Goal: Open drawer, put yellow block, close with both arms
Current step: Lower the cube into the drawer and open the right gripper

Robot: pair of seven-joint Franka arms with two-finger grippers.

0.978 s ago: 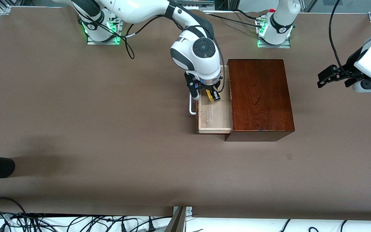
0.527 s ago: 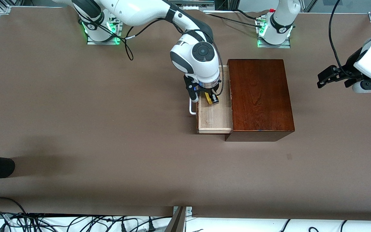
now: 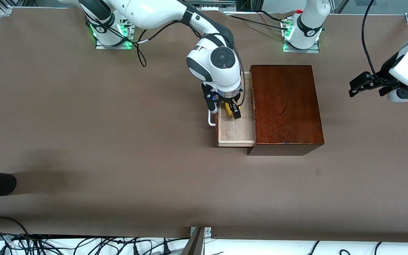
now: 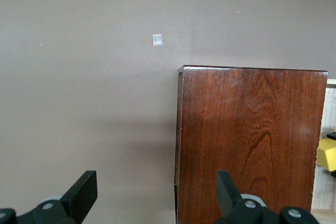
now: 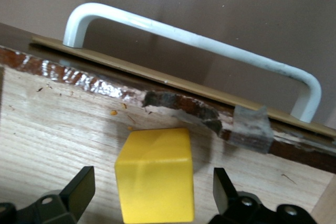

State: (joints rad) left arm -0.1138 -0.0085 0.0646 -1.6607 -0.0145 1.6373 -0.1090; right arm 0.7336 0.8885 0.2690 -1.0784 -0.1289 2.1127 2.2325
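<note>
Yellow block (image 5: pixel 155 174) sits in the open drawer (image 3: pixel 236 132), between the spread, empty right gripper (image 3: pixel 227 108) fingers. Left gripper (image 3: pixel 358 85), open and empty, waits off the box's (image 3: pixel 285 106) closed end.

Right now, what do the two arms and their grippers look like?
Both arms are glossy white with grey-black joint segments; the right arm has a round dark cap at its wrist, and black cables trail along both. The right gripper and left gripper are black with two fingers.

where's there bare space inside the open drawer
Bare pale-wood drawer floor lies nearer the front camera than the small yellow cube. It's crowded where the open right gripper straddles the cube beside the white U-shaped handle.
</note>
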